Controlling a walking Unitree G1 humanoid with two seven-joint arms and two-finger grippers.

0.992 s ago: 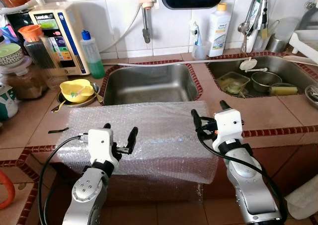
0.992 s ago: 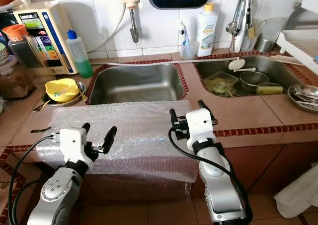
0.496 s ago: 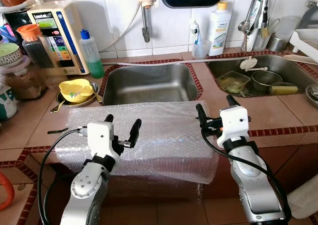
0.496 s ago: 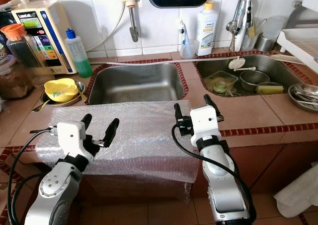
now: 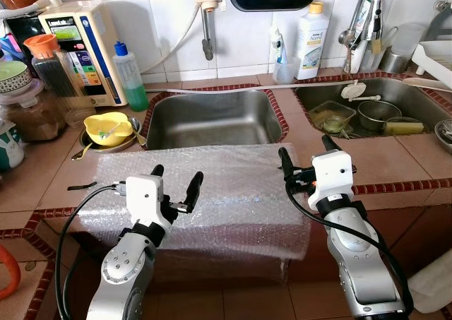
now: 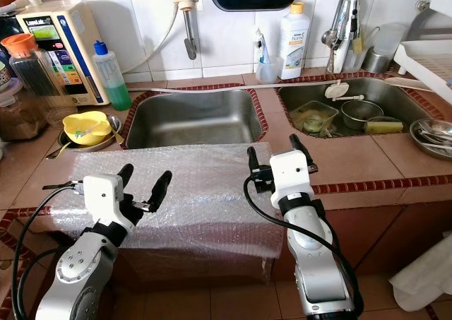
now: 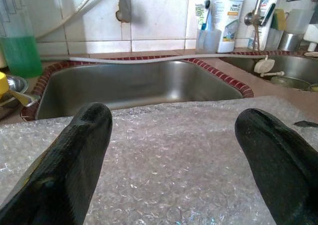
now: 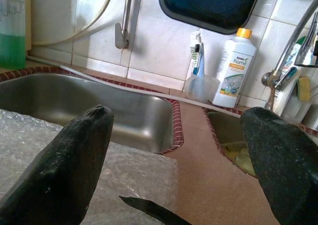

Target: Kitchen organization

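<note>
Standing at nine o'clock on the tiled counter [image 5: 395,157], a jar [image 5: 35,119] holds brown contents, and just right of it a yellow bowl [image 5: 108,128] sits in a steel dish with a utensil in it. A bottle of green liquid [image 5: 131,80] stands behind the bowl. The near sink [image 5: 212,119] at twelve o'clock looks bare inside; the far sink [image 5: 374,108] at two o'clock holds a clear tub, a small steel pot and a yellowish sponge. A white detergent bottle [image 5: 311,41] stands on the ledge between the two sinks.

A sheet of bubble wrap [image 5: 226,186] lies flat in front of the near sink, its long axis running from nine to three o'clock, its near edge hanging over the counter's front. The left gripper [image 5: 176,181] hovers over the sheet's near left part, fingers spread apart and pointing toward twelve o'clock, with nothing between them. The right gripper [image 5: 304,152] is at the sheet's right edge, fingers likewise apart and empty, one over the wrap and the other over bare counter.
</note>
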